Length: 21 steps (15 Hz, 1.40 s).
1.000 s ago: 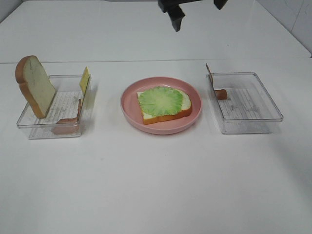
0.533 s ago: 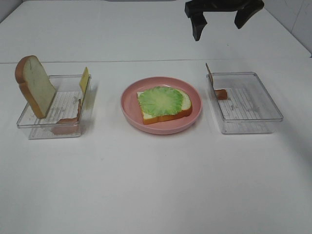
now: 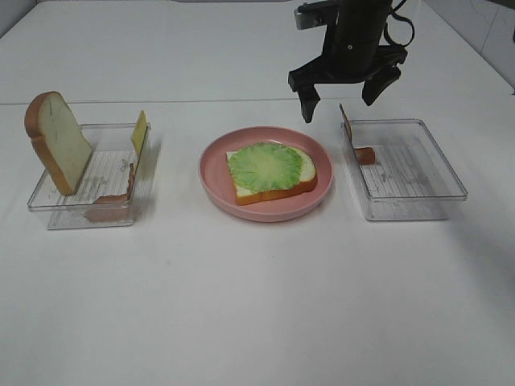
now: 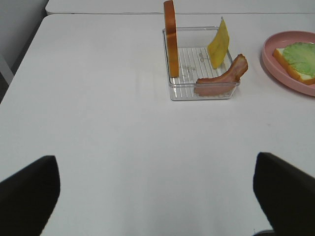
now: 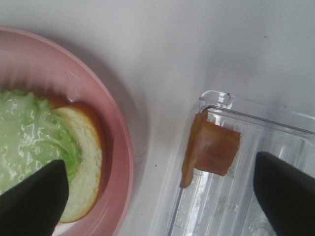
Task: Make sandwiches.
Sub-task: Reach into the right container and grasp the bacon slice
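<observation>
Our right fingers (image 3: 307, 103) hang wide open over the bacon (image 5: 211, 150) leaning on the tray (image 3: 451, 173) wall just right of the plate (image 3: 265, 213), which holds lettuce (image 3: 264, 166) on bread (image 3: 273, 194), so we could catch that wall descending and shove the tray; left fingers (image 4: 29, 196) open too.

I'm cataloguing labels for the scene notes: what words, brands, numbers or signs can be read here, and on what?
No readable text anywhere. The pink plate, left tray, right tray, upright bread slice, lettuce leaf, cheese slice and bacon strip all bear no print. The tray floors show only moulded ribs.
</observation>
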Tool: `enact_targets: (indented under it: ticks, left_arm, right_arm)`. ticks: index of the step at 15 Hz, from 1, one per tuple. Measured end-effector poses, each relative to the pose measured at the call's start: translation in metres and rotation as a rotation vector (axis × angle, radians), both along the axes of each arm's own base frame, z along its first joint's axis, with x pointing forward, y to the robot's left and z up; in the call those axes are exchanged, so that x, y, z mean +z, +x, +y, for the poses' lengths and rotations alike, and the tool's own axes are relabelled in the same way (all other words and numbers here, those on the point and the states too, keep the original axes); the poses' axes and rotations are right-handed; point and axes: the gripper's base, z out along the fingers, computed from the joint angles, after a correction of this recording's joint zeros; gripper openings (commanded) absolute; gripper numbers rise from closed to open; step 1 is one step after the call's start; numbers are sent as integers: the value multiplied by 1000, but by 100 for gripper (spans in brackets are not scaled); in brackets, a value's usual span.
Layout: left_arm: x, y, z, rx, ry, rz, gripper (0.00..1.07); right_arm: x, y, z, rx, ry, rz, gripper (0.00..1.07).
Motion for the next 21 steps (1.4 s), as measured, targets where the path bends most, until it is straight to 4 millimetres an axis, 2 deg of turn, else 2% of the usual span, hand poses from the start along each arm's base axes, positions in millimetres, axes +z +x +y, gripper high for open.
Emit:
enact_targets:
  ticks: [2,5,8,15,16,17,18,19,20,21]
  left_arm:
    - [0,0,0,0,0,0,100]
    - [0,0,0,0,0,0,100]
    - [0,0,0,0,0,0,100]
    - [0,0,0,0,0,0,100]
    - [0,0,0,0,0,0,100]
    - [0,0,0,0,0,0,100]
    - [0,0,0,0,0,0,100]
    - [0,0,0,0,0,0,100]
    - [0,0,0,0,0,0,100]
    - [0,0,0,0,0,0,100]
  right_arm:
    - [-22,4,2,1,-4,22,99]
    - [-31,6,2,3,-9,23,99]
    - [-31,8,0,11,-38,0,95]
    - [-29,12,-6,24,-103,-46,94]
    - [-29,13,-6,24,-109,-48,87]
    - [-29,13,-6,25,-114,-50,75]
    - [-29,13,-6,25,-114,-50,69]
    - [-29,13,-6,25,-114,-50,42]
    - [-29,13,-6,25,-114,-50,36]
    - [-29,13,-6,25,-114,-50,23]
